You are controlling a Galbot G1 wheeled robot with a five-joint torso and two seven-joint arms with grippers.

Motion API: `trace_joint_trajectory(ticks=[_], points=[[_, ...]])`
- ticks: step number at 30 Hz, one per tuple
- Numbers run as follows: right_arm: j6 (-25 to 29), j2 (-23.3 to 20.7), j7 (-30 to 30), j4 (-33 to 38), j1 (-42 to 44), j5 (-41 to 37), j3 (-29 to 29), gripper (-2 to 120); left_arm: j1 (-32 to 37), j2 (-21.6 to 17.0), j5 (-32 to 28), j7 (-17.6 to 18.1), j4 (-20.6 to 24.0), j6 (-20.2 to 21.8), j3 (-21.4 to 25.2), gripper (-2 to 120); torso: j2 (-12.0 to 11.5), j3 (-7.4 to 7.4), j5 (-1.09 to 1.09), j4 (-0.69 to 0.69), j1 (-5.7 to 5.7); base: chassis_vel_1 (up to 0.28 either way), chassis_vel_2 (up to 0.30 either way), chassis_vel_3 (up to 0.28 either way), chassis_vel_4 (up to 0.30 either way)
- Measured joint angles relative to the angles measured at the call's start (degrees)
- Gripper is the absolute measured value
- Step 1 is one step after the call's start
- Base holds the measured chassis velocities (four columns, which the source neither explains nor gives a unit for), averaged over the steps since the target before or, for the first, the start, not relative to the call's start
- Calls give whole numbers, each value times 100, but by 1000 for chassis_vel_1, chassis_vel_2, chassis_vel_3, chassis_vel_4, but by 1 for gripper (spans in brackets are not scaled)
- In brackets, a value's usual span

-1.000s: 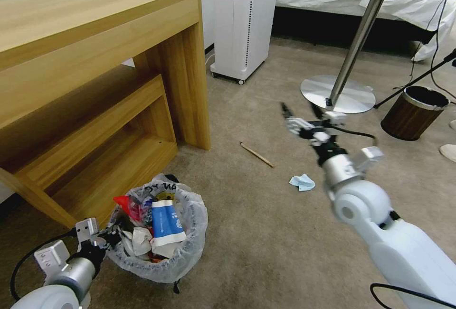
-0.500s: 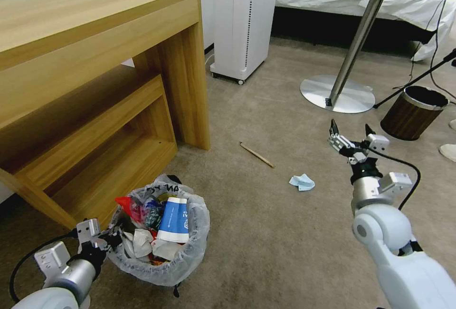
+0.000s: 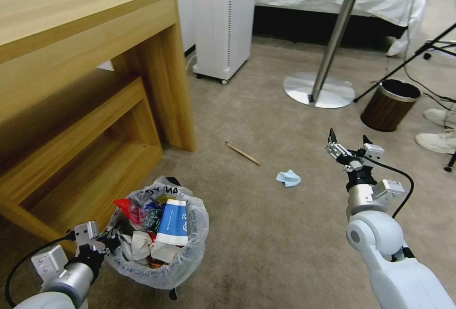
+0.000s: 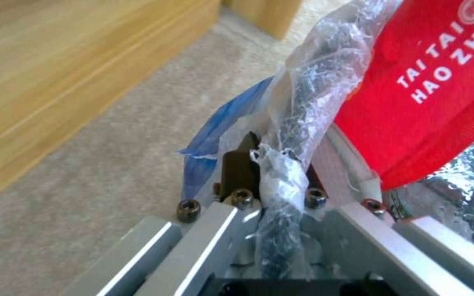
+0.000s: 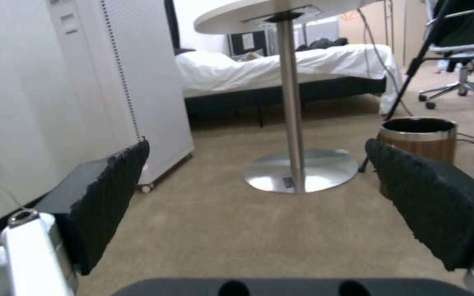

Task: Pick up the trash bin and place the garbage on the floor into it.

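The trash bin point(image 3: 190, 247), lined with a crinkly white bag, stands on the beige floor point(image 3: 266, 252) by the wooden desk. It holds a red bag point(image 3: 127, 206), a blue-white carton point(image 3: 172, 221) and crumpled wrappers. My left gripper point(image 3: 111, 241) is shut on the bin's left rim; the left wrist view shows the bagged rim point(image 4: 294, 135) pinched between the jaws, with the red bag point(image 4: 429, 94) beside it. On the carpet lie garbage pieces: a wooden stick point(image 3: 243, 153) and a blue mask point(image 3: 288, 178). My right gripper point(image 3: 349, 139) hovers open, right of the mask.
A wooden desk point(image 3: 95, 62) stands on the left and a white appliance point(image 3: 221, 19) behind. A round table's steel base point(image 3: 319, 90) and a brown wood-grain bin point(image 3: 389, 105) are at the back right. A person's shoes point(image 3: 439, 140) and a tripod leg are at the right edge.
The right arm has drawn back from its far reach towards my body, gripper open. The carton has settled into the bin. The whole picture has shifted left, so the camera has moved.
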State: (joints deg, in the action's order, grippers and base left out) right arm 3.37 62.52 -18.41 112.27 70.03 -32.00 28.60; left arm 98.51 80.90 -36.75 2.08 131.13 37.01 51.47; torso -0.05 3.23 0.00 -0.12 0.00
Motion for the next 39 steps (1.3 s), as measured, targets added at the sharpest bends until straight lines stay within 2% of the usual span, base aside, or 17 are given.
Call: trace_joint_trajectory(ticks=[16, 29, 39], points=[[196, -13, 158, 27, 117, -5, 19, 100, 159, -161, -105, 0, 127, 155, -22, 0, 0, 0, 0, 1, 0, -25, -20, -20, -23], [309, 294, 257, 120, 277, 257, 46, 100, 179, -299, -311, 89, 150, 209, 67, 0, 0, 0, 0, 0, 0, 0, 0, 0, 0], [303, 281, 301, 33, 304, 272, 3, 100, 187, -258, -389, 161, 99, 243, 133, 0, 0, 0, 0, 0, 0, -6, 6, 4, -7]])
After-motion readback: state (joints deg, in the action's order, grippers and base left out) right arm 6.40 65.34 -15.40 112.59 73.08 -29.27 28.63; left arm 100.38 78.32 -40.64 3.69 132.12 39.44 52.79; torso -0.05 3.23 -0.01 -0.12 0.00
